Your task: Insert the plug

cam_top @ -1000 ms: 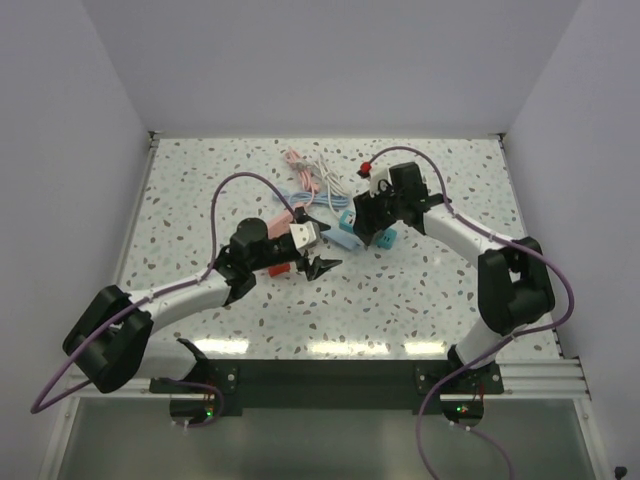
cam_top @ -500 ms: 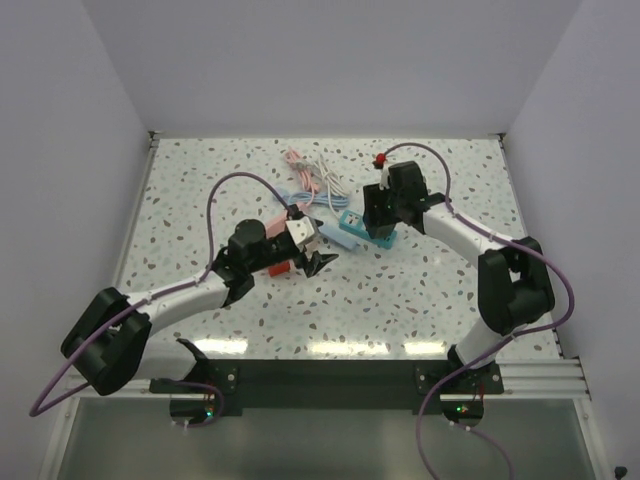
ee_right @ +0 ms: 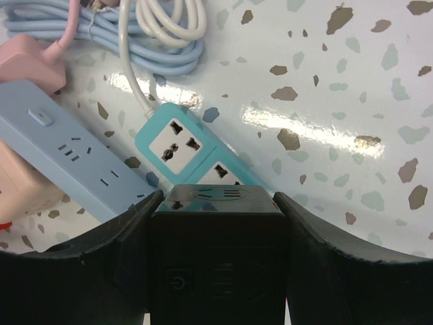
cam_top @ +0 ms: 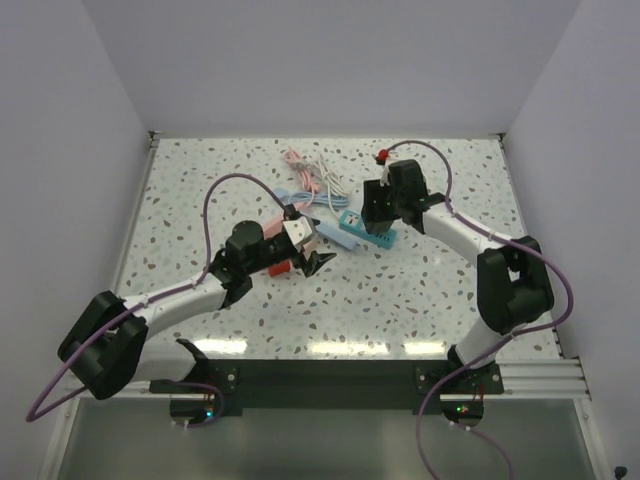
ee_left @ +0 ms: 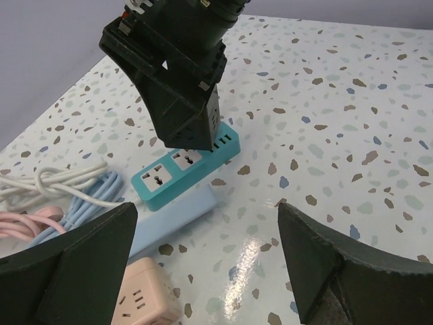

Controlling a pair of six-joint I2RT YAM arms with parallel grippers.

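Observation:
My right gripper [cam_top: 380,222] is shut on a black plug block [ee_right: 218,250] and holds it on the teal power strip [ee_right: 181,145], over the strip's far sockets. The left wrist view shows the black plug [ee_left: 196,112] standing on the teal strip [ee_left: 177,172]. The strip lies at mid table in the top view [cam_top: 352,224]. My left gripper [cam_top: 318,259] is open and empty, just left of the strip, well above the table.
A light blue power strip [ee_right: 67,152] lies beside the teal one. A pink cube socket [ee_left: 139,298] sits under my left gripper. Coiled blue, white and pink cables [cam_top: 308,178] lie behind. A red object [cam_top: 282,267] is under the left wrist.
My right gripper has shifted slightly with the black plug onto the teal strip. My left arm has edged slightly back.

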